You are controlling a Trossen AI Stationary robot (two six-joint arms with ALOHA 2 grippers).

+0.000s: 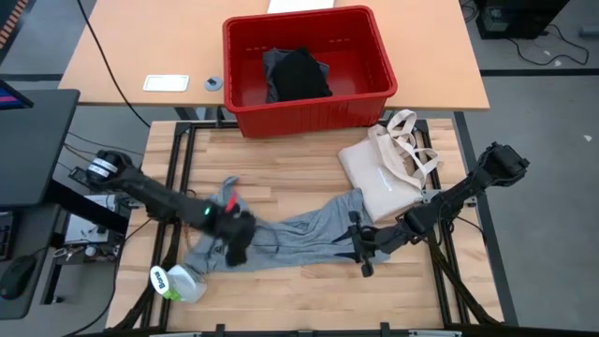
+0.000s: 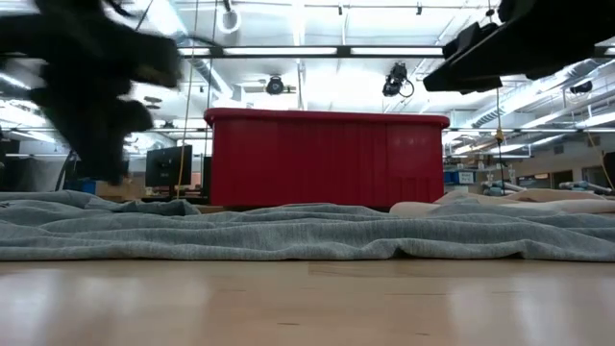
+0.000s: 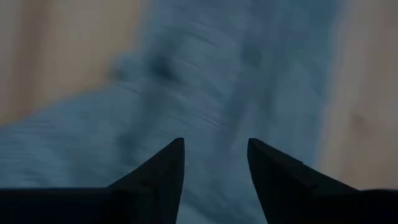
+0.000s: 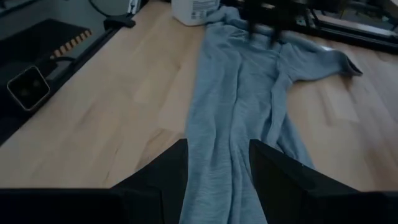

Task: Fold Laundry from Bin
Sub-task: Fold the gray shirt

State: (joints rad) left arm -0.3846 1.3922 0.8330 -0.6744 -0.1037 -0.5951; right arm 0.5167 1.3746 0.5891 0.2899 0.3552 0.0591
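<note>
High view: we log the grey T-shirt point(image 1: 299, 239) stretched in a long crumpled band across the wooden desk point(image 1: 299, 164), between the two arms.
Left pincer point(image 1: 236, 245): over the shirt's left end; from its wrist view we note both fingers point(image 3: 163, 174) apart with grey cloth behind the gap, nothing pinched that we can make out.
Right pincer point(image 1: 358, 245): at the shirt's right end; its wrist view shows fingers point(image 4: 166, 171) spread, shirt point(image 4: 242, 106) running away from them along the desk, not gripped.
Bin point(image 1: 309, 70): red, at the desk's far edge, well apart from the shirt; a black garment point(image 1: 298, 75) lies inside, a bit of grey cloth beside it.
Tote bag point(image 1: 388, 168): cream, on the desk in front of the bin's right end, touching the shirt's right end.
White bottle point(image 1: 176, 283): standing near the front left corner, next to the shirt.
Low view: grey cloth point(image 2: 288, 235) flat along the desk, bin point(image 2: 327, 159) behind it.
</note>
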